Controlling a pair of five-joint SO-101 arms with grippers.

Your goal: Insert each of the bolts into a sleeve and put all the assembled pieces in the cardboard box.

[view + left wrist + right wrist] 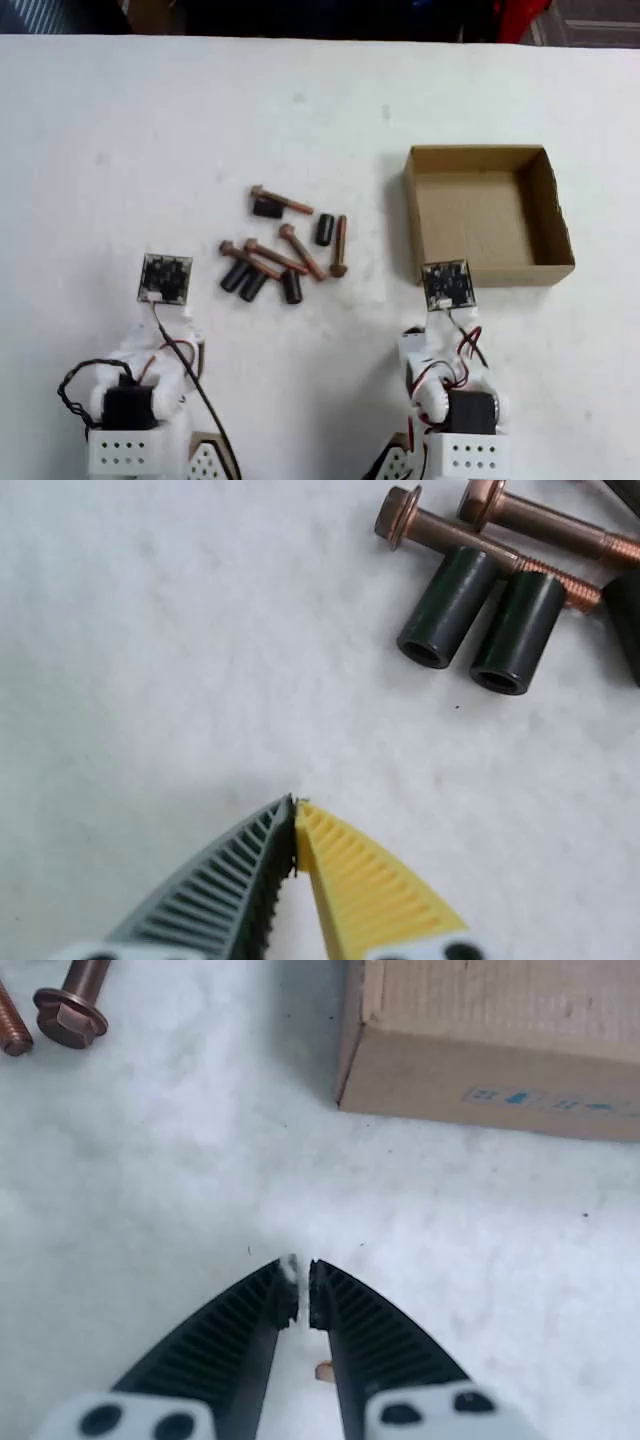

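Note:
Several copper bolts (300,252) and black sleeves (253,285) lie loose in a cluster at the table's middle, none of them joined. The open cardboard box (556,215) stands to their right with nothing inside. My left gripper (295,808), one finger grey and one yellow, is shut on nothing and sits short of two side-by-side sleeves (448,605) and a bolt (470,545). My right gripper (300,1272), with black fingers, is shut on nothing near the box's corner (350,1080), and a bolt head (72,1012) lies off to one side.
The left arm (150,370) and right arm (450,385) sit at the table's near edge. Bare white table (120,150) spreads to the left of the parts and behind them. The table's far edge runs along the top of the high view.

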